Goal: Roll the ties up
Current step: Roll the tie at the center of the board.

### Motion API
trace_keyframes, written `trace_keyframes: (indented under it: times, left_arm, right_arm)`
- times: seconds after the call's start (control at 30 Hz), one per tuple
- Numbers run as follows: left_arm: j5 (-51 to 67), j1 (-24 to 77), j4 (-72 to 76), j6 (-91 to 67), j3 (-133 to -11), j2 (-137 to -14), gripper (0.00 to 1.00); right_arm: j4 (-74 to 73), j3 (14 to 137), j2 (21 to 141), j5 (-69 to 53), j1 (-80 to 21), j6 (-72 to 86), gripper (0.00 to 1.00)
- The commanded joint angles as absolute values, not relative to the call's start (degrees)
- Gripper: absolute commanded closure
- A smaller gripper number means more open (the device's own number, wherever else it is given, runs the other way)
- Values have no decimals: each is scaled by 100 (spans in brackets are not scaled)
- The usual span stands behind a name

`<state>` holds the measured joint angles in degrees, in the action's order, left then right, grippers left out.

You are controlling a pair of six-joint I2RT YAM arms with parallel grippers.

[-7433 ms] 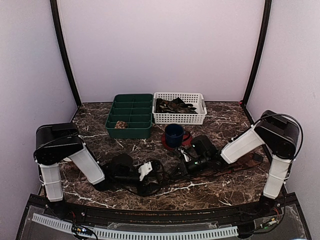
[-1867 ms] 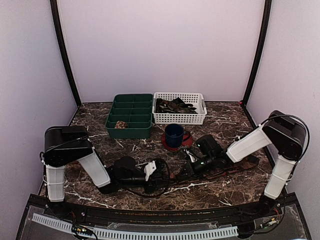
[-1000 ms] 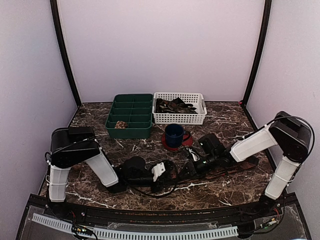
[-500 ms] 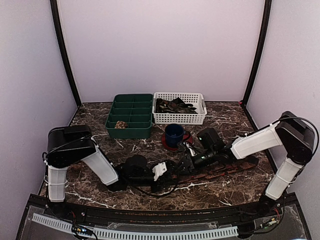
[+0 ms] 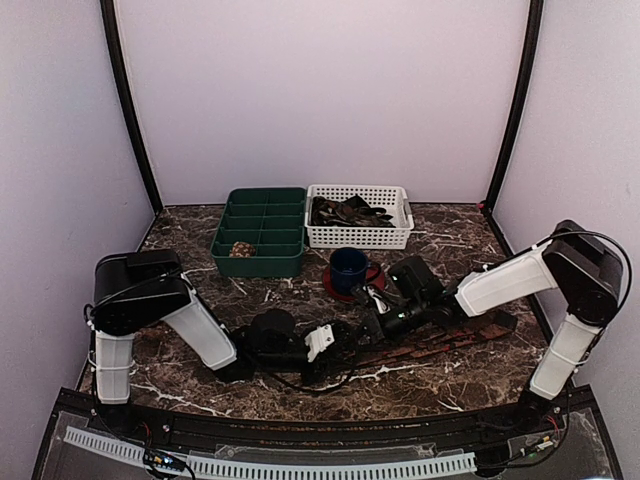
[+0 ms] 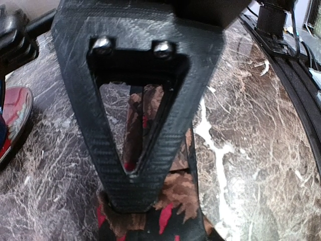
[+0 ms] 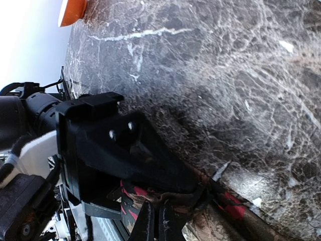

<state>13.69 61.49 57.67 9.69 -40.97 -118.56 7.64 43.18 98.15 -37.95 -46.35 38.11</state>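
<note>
**A:** Nearest first. What did the left claw have?

**B:** The left gripper (image 5: 343, 347) lay low on the marble table (image 5: 250, 385), near centre front. Its fingers sat partly open at the folded end of the tie (image 5: 440, 340). The left wrist view showed brown leaf-print fabric with red flecks bunched at the tip.

**A:** And the right one?

**B:** The right gripper (image 5: 378, 322) sat at 2 o'clock of the left one, just beside it. In its own wrist view the fingers were drawn to a thin slit, pinching the same tie close to the left's fingers.

**A:** Where did the rest of the tie run?

**B:** Flat on the marble toward 3 o'clock, under the right forearm, ending near the table's right side.

**A:** Farther back?

**B:** A blue mug (image 5: 348, 268) stood on a red coaster (image 5: 373, 283) at 12 o'clock of the grippers, near the right one; I could not judge contact. Behind it, at 11 o'clock, was a green compartment tray (image 5: 258, 264) with one rolled tie (image 5: 240, 249) in its near-left compartment. A white basket (image 5: 360, 239) stood just beside the tray on its right, with loose ties (image 5: 345, 211) heaped inside.
</note>
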Motion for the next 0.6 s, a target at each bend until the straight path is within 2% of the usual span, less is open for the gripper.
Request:
trace_keyframes:
  times: [0.0,0.17,0.23,0.37,0.57]
  left_arm:
    - [1269,6079,4270,1016,-3865,-11912,55]
    - [1583,6073,4786,889,-3871,-11545,35]
    - [1654,6073,5174,751,-3826,-11462,32]
    - [1870,6127,6076,409,-3643,-11482,19]
    - [1802,6193,7132,-177,-3710,-12086,18]
  right_arm:
    - [582,4055,9997,-3551,-4618,3745,100]
    - [659,3826,10002,-3452,-4517,3709,100]
    - [688,3737,9998,-3405,-4473,3677,100]
    - [766,3566,10020,-3334,-4379,3645,100]
    - [791,3428,10033,-3226,-4359,3580,100]
